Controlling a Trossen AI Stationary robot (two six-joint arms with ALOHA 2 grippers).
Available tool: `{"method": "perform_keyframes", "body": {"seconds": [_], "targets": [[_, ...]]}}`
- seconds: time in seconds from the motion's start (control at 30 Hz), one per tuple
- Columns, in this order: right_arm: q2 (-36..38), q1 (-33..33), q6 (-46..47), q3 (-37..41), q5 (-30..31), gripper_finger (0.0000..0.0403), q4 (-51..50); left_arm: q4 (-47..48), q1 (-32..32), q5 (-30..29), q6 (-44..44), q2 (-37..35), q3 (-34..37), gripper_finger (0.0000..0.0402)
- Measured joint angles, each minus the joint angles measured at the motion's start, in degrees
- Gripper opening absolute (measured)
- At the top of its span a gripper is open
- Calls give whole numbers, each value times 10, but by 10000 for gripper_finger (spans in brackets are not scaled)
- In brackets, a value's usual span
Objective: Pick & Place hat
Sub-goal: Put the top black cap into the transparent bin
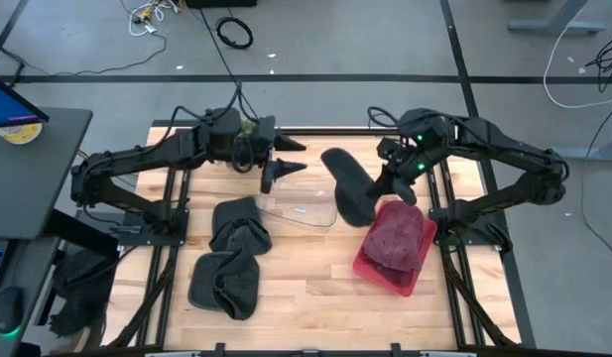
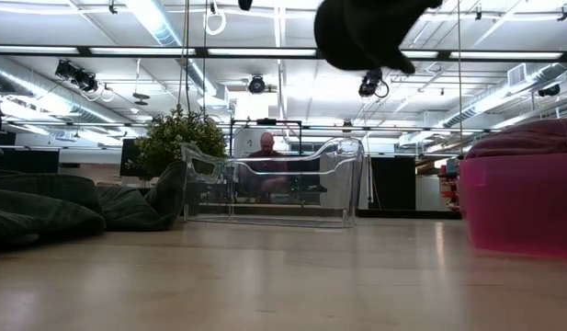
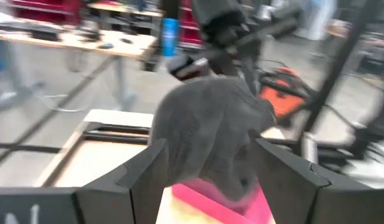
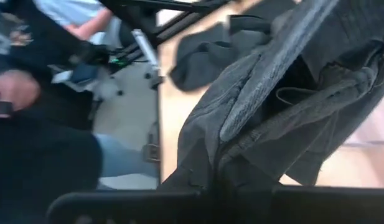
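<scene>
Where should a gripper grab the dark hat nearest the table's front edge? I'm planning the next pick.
The front hat lies flat and crumpled on the table, folded into two lobes. Probably best to come straight down from above and pinch the raised fold between the lobes. The left gripper, part open and moving at the table's back, is on that side.

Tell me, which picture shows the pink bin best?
The high view: the whole pink bin shows from above, with a dark red hat in it. The low view shows only its side at the edge; the left wrist view shows a corner; the right wrist view shows none.
</scene>
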State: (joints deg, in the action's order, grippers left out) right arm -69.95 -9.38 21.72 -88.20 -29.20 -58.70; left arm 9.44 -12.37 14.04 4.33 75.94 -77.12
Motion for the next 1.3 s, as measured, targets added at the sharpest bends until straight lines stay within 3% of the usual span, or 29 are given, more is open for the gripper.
{"method": "perform_keyframes", "body": {"seconds": [0.13, 0.37, 0.57, 0.9, 0.97, 1.07, 1.3], "targets": [[0, 33, 27, 0, -4, 1, 59, 3, -22, 93, 13, 2, 0, 236], [-5, 83, 68, 0, -13, 1, 156, 5, -59, 133, 39, 9, 0, 236], [-20, 105, 79, 0, -13, 1, 195, -22, -75, 220, 71, 11, 0, 236], [-58, 118, 78, 0, -39, 1, 247, -25, -69, 229, 72, 17, 0, 236], [-63, 118, 78, 0, -42, 1, 253, -22, -69, 252, 73, 21, 0, 236], [-66, 118, 76, 1, -49, 1, 268, -30, -60, 286, 93, 35, -1, 236], [-69, 118, 78, 0, -58, 1, 304, -50, -28, 291, 101, 83, 0, 236]]}}
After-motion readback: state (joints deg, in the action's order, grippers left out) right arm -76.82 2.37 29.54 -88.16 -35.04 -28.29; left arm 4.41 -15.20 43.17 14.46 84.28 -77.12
